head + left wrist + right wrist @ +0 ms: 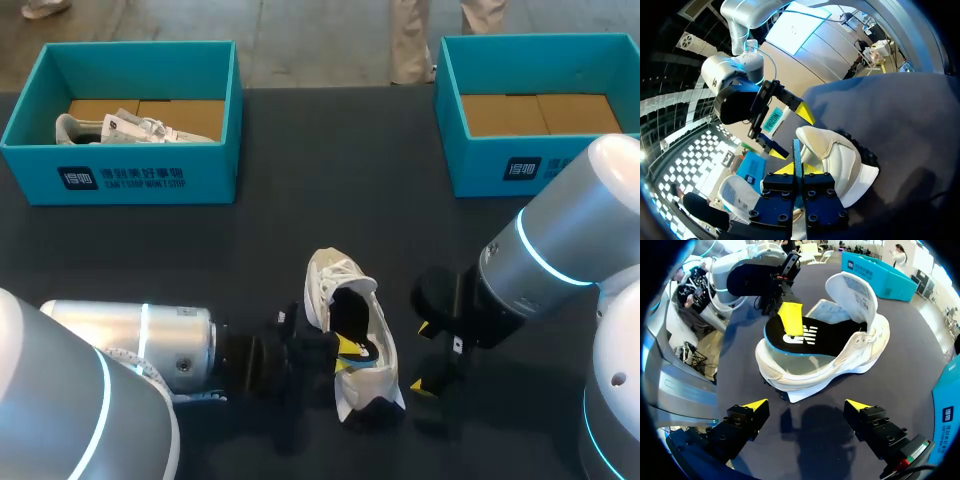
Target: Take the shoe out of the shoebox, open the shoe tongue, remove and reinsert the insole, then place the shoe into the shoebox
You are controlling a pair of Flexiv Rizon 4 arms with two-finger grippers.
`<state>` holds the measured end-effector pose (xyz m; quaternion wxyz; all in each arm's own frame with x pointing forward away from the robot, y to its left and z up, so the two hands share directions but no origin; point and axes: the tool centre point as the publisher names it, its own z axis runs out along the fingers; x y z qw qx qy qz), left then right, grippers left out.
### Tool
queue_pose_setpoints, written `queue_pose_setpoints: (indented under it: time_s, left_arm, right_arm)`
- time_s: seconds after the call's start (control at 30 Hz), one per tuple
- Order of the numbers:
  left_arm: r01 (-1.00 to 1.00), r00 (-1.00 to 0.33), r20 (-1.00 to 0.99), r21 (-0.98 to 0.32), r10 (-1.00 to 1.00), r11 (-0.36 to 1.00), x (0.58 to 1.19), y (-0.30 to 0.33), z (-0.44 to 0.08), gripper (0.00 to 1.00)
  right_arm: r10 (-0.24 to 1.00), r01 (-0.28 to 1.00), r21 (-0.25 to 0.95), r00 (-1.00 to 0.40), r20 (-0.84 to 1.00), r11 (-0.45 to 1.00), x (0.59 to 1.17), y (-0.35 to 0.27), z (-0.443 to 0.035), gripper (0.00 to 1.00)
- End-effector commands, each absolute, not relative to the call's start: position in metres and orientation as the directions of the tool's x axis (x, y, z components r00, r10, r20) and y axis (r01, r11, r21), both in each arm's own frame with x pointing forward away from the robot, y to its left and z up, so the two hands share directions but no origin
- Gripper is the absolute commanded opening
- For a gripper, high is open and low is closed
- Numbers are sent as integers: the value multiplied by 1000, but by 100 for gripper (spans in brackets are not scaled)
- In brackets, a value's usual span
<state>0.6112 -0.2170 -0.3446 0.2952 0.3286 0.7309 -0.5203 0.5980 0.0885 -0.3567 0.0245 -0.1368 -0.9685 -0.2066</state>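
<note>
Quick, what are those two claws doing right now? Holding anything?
Left gripper: shut on the edge of the insole.
Right gripper: open, holding nothing, beside the shoe.

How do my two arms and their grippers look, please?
The left arm and the right arm are both thick, round, silver-white tubes. Each has a glowing light-blue ring and ends in a black wrist. The left gripper and the right gripper have dark, blocky fingers with screws and bright yellow wedge-shaped tips.
</note>
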Motion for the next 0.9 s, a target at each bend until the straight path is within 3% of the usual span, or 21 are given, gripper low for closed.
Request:
queue_pose_setpoints:
  time_s: [0.03,0.27,0.3,0.37,0.43,0.73,0.8,0.83,0.9]
  left_arm:
    - [781,-616,-767,-565,181,266,620,-226,-351,0]
    - [752,-652,-741,-605,159,262,618,-222,-352,0]
    - [748,-658,-737,-615,157,249,616,-221,-350,13]
    - [748,-659,-736,-618,157,243,611,-220,-347,24]
    - [743,-665,-730,-629,155,227,608,-219,-344,27]
    - [753,-656,-737,-626,159,202,595,-216,-333,13]
    - [758,-650,-742,-620,165,202,594,-217,-333,7]
    - [761,-647,-743,-617,170,201,593,-217,-333,0]
    - [769,-638,-749,-605,180,208,594,-219,-336,0]
  right_arm:
    - [258,277,391,-961,101,878,597,89,-357,100]
    - [258,277,391,-961,101,878,597,89,-357,100]
    - [258,277,391,-961,101,878,597,89,-357,100]
    - [258,277,391,-961,101,878,597,89,-357,100]
    - [258,277,391,-961,101,878,597,89,-357,100]
    - [258,277,391,-961,101,878,597,89,-357,100]
    - [258,277,391,-961,101,878,597,89,-357,100]
    - [258,277,391,-961,101,878,597,89,-357,100]
    - [258,277,391,-961,101,878,597,89,-357,100]
